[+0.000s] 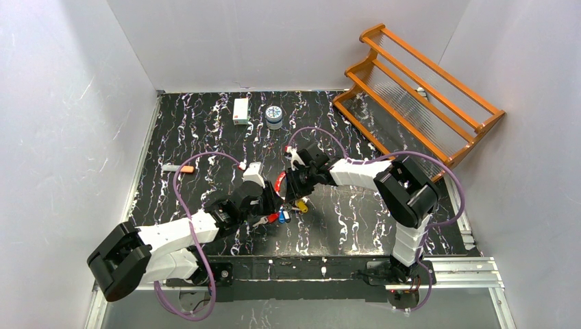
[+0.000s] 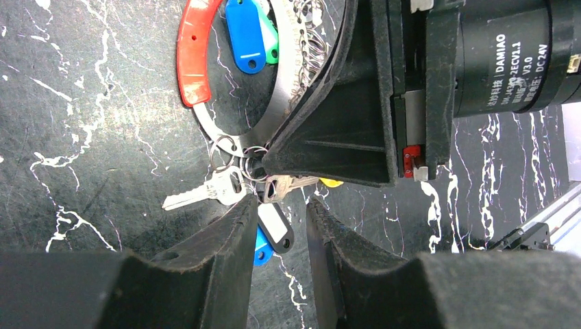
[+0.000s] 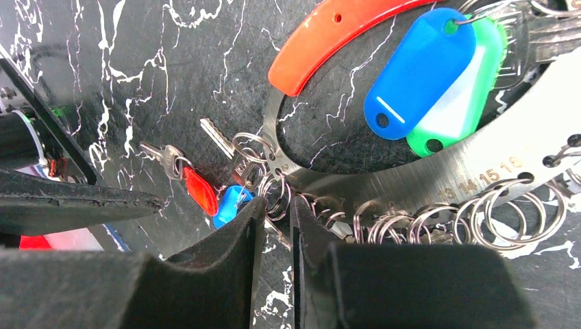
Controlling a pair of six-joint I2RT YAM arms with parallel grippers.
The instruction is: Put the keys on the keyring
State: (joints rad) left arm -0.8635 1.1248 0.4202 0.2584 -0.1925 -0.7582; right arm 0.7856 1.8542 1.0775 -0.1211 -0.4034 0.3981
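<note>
Left gripper point(image 2: 279, 209): jaws apart and empty above a tagged key point(image 2: 276, 232), beside the bare key point(image 2: 199, 194).
Right gripper point(image 3: 277, 205): fingers almost together at the small loops point(image 3: 384, 223); I cannot tell if it grips.
Keyring point(image 3: 411, 179): lies flat between both grippers.
Risk: a thin loop may slip out, or the close grippers may collide.

The keyring point(image 3: 438, 181) is a flat band of brushed steel with engraved numbers, capped by a glossy red plastic arc point(image 3: 329, 41). Shiny wire split rings point(image 3: 479, 212) hang from it. The blue tag point(image 3: 418, 72) and green tag point(image 3: 473, 96) are smooth, translucent plastic. A bare key point(image 2: 205, 192) is bright metal. The tabletop point(image 2: 82, 123) is black, white-veined and faintly glossy. The left hand point(image 2: 281, 212) and right hand point(image 3: 275, 209) are matt black plastic — grainy.
</note>
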